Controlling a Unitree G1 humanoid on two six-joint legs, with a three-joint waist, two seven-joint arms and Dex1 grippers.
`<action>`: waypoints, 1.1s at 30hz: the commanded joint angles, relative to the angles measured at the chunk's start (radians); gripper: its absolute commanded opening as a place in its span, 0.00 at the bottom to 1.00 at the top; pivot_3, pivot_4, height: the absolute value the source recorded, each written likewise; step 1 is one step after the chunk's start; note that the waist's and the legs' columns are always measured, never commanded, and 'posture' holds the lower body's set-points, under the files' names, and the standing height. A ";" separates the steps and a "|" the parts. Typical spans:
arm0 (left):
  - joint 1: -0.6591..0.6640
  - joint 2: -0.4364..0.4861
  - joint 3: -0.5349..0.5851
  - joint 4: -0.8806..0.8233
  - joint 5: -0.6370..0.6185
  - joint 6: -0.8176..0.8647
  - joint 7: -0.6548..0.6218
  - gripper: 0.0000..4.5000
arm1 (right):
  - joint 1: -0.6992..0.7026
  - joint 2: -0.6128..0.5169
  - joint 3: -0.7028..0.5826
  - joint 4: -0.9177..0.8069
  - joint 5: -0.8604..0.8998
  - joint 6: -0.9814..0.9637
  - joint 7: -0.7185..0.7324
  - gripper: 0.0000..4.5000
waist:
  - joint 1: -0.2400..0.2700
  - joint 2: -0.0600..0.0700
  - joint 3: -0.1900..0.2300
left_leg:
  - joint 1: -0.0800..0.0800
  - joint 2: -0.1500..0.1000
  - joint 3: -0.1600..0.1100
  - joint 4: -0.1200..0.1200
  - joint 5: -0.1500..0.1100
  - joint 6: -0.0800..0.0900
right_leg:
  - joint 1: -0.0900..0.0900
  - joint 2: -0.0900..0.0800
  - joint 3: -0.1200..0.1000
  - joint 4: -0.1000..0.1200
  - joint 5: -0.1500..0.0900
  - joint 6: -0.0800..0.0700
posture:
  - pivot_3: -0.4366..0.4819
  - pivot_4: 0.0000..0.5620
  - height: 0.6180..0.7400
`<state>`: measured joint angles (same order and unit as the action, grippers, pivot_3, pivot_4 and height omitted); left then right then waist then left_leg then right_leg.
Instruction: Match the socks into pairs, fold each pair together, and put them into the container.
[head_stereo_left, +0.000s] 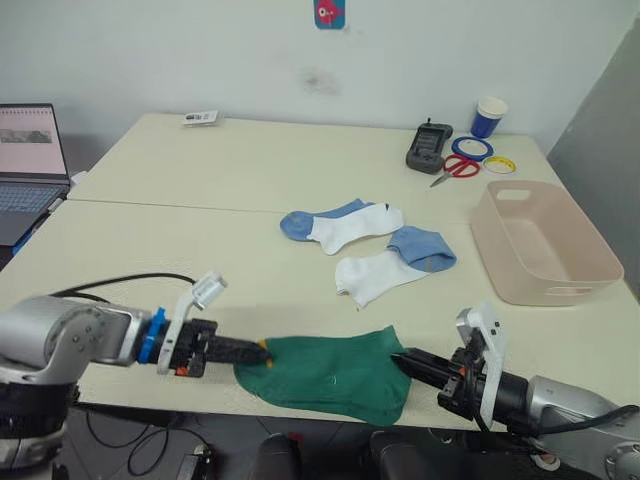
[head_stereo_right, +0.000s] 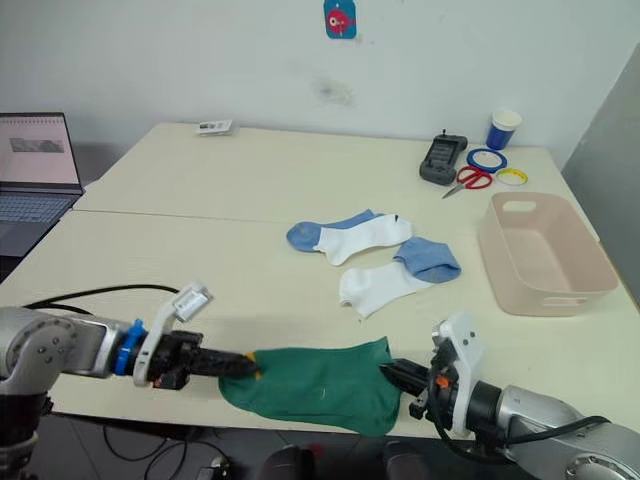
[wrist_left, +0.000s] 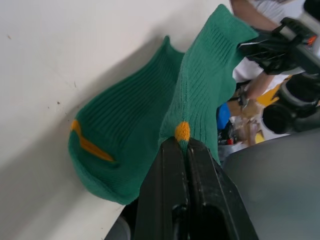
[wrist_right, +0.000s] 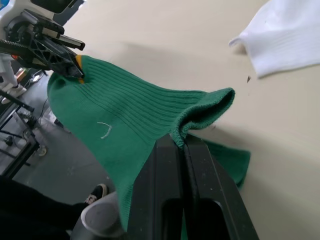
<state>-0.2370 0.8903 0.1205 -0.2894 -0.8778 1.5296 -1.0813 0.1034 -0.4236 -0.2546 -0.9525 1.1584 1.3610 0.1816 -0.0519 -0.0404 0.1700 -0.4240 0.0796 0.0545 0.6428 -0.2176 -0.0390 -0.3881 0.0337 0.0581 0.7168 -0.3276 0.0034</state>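
Both grippers are clamped on the same green sock (head_stereo_left: 330, 375) at the near edge of the worktop (head_stereo_left: 200, 230): left gripper (head_stereo_left: 262, 348) pinching its left end, right gripper (head_stereo_left: 397, 361) its right cuff. Second green one (wrist_left: 115, 145) lies underneath. White socks (head_stereo_left: 375, 255) sit farther back, pink container (head_stereo_left: 540, 240) far right.

Two green socks (wrist_left: 125, 135) are counted at the table's near edge, one lying on the other. Two white socks (head_stereo_left: 372, 275) with light-blue parts are seen farther back. One pink container (head_stereo_left: 540, 242) is counted. One paper cup (head_stereo_left: 490, 116), one pair of scissors (head_stereo_left: 456, 169), two tape rings (head_stereo_left: 472, 148), one dark handheld device (head_stereo_left: 428, 147) and one laptop (head_stereo_left: 28, 165) are also counted.
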 joint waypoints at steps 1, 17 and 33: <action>0.044 -0.042 -0.040 -0.038 0.037 -0.069 0.088 0.00 | -0.003 -0.020 0.073 -0.008 -0.031 -0.017 -0.073 0.01 | -0.003 0.000 0.000 | 0.000 0.000 0.000 0.000 0.000 0.000 | 0.000 0.000 0.000 0.000 0.000 0.000 | 0.48 0.27 0.87; 0.054 0.002 -0.036 -0.065 0.019 -0.244 0.093 0.00 | 0.034 -0.109 0.171 -0.005 -0.147 -0.133 -0.061 0.01 | -0.002 0.000 0.000 | -0.001 0.000 0.001 0.000 0.000 0.000 | -0.001 0.000 0.001 -0.001 0.000 0.000 | 0.48 0.27 0.87; 0.114 -0.024 -0.164 -0.007 0.189 -0.522 0.085 0.09 | 0.061 -0.125 0.281 0.008 -0.325 -0.200 -0.099 0.39 | -0.001 0.000 -0.001 | -0.001 0.000 0.002 -0.001 0.000 0.000 | -0.001 0.000 0.002 -0.002 0.000 0.000 | 0.48 0.27 0.87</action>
<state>-0.1386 0.8509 -0.0535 -0.2707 -0.6980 1.0372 -0.9800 0.1571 -0.5466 0.0253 -0.9081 0.8426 1.1865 0.0818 -0.0534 -0.0405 0.1695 -0.4248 0.0794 0.0567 0.6417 -0.2177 -0.0392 -0.3893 0.0333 0.0598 0.7146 -0.3277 0.0035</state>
